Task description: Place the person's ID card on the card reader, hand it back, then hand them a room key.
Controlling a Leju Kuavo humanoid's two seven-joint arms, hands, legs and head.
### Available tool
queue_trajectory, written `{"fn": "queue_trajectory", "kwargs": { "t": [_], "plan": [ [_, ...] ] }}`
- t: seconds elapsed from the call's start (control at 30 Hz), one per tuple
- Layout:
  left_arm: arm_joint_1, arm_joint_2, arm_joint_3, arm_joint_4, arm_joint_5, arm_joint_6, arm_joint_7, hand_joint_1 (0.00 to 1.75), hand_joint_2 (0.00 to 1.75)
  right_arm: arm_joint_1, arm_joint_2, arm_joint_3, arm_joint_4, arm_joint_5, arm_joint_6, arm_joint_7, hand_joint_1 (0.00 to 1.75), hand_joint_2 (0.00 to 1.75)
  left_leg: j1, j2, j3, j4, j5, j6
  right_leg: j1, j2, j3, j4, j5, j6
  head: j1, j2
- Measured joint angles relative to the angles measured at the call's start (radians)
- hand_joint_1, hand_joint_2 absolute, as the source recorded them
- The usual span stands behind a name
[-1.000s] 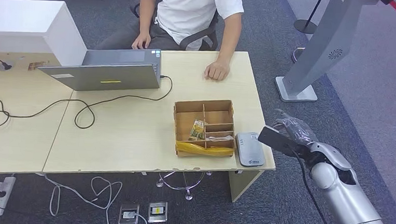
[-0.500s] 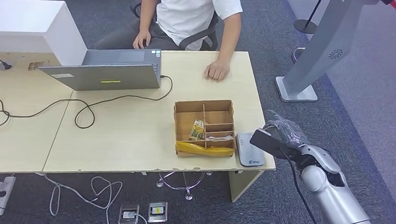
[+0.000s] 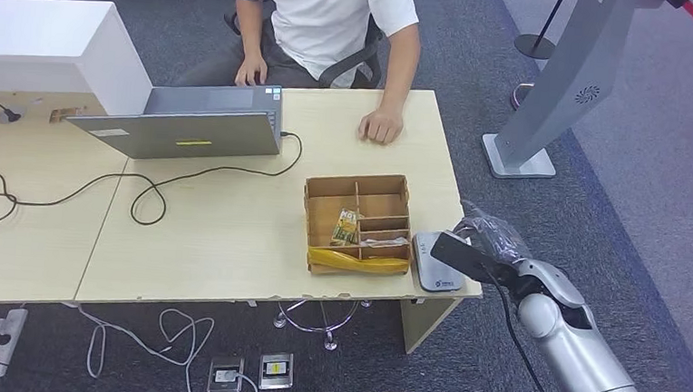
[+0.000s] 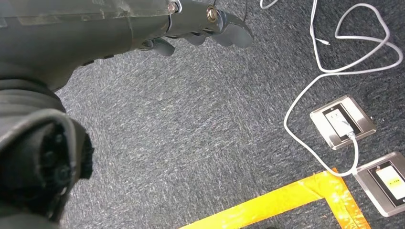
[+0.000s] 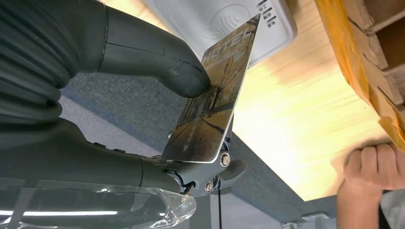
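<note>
The left hand hangs over the carpet, fingers loosely apart and holding nothing, well away from the desk. On the desk's right end, just right of the cardboard tray, lies the card reader. The right hand pinches the card, whose leading edge seems to sit over the reader, hardly to its right.

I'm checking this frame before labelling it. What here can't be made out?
- Card print beyond "HOTEL": right wrist view, steep angle, and the right hand thumb covers part.
- Card reader markings: head view, too small; cut by the edge in the right wrist view.
- Organiser box contents: head view, too small.
- Left hand fingers: left wrist view, partly hidden by its cover.
</note>
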Motion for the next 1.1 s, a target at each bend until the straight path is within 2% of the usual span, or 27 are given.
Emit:
{"fn": "queue_trajectory", "kwargs": {
  "t": [1.1],
  "plan": [
    [0.002, -0.002, -0.001, 0.000, 0.007, 0.004, 0.000, 0.00, 0.00, 0.028, 0.018, 0.047, 0.046, -0.048, -0.033, -0.006, 1.75, 1.75, 0.000, 0.001, 0.001, 0.000, -0.001, -0.001, 0.000, 0.001, 0.000, 0.000, 0.000, 0.000, 0.000, 0.000]
  ]
}}
